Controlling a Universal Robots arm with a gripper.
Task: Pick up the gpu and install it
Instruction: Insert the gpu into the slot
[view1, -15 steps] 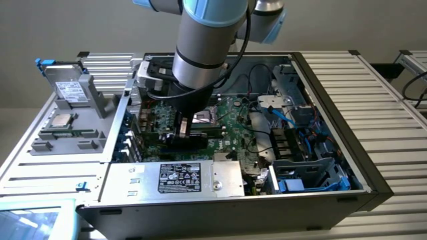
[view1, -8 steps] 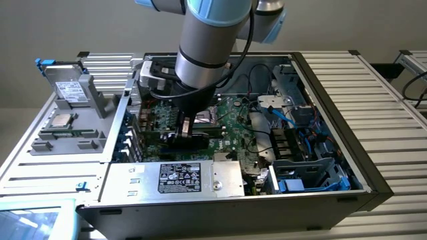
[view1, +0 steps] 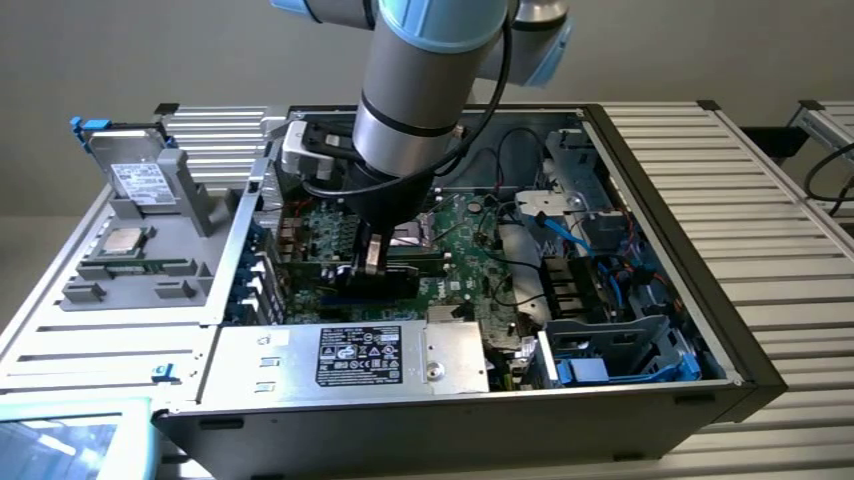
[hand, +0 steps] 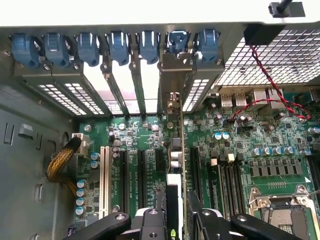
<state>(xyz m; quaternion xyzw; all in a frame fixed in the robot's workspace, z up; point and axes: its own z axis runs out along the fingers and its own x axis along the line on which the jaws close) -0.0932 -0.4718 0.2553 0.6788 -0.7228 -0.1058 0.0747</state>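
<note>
Holding gpu (hand: 175, 155) upright, gripper (hand: 175, 217) over motherboard (hand: 245, 130)

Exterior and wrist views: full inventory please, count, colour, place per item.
computer case: one, grey, open, on the slatted table.
motherboard: one, green, inside the case.
gpu: one, dark with a silver bracket, edge-on over the expansion slots.
slot clips: seven, blue, along the case's rear wall.
power supply: one, silver with a black label, at the case's near edge.
fixture: one, grey, at the exterior view's left.
hard drive: one, silver, in the fixture.
processor: one, silver, in the fixture.
wires: one twisted pair, red and black, over the motherboard.
arm: one, grey and blue, reaching into the case.
gripper: one, black, closed on the gpu.
</note>
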